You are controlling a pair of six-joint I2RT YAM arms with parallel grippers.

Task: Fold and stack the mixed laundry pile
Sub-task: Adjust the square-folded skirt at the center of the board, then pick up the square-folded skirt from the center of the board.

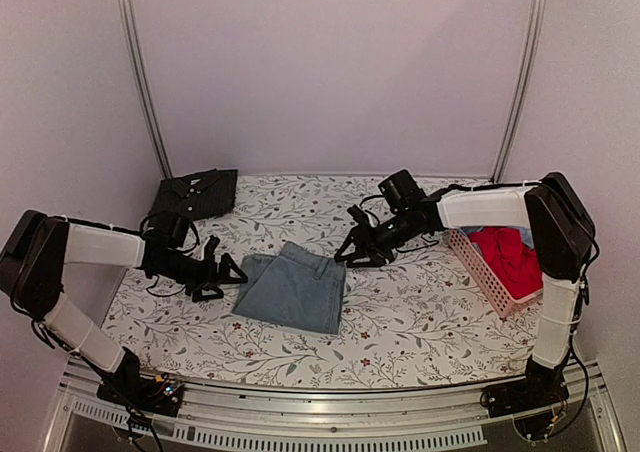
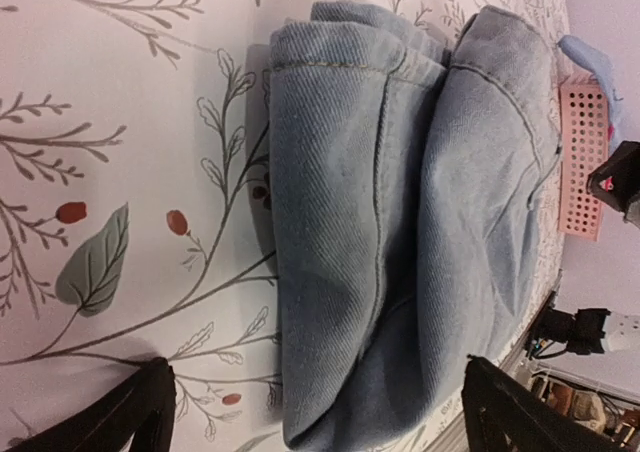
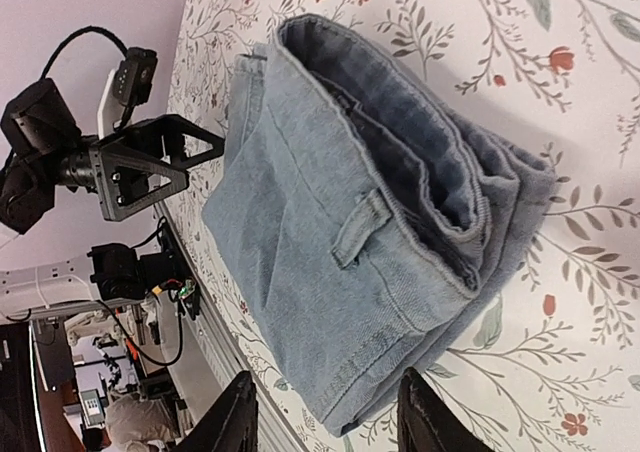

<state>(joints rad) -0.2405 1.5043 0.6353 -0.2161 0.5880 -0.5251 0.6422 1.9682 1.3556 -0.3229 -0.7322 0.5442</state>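
The folded denim lies mid-table, and its fold looks unfinished. The left gripper gapes empty at its nine o'clock. The right gripper, jaws parted and holding nothing, hovers at two. Next, I'd guess, comes more work on the denim with both grippers.

I see bare table along the near edge; folded denim blocks the middle, a black shirt the far-left corner (pink basket walls the right edge).
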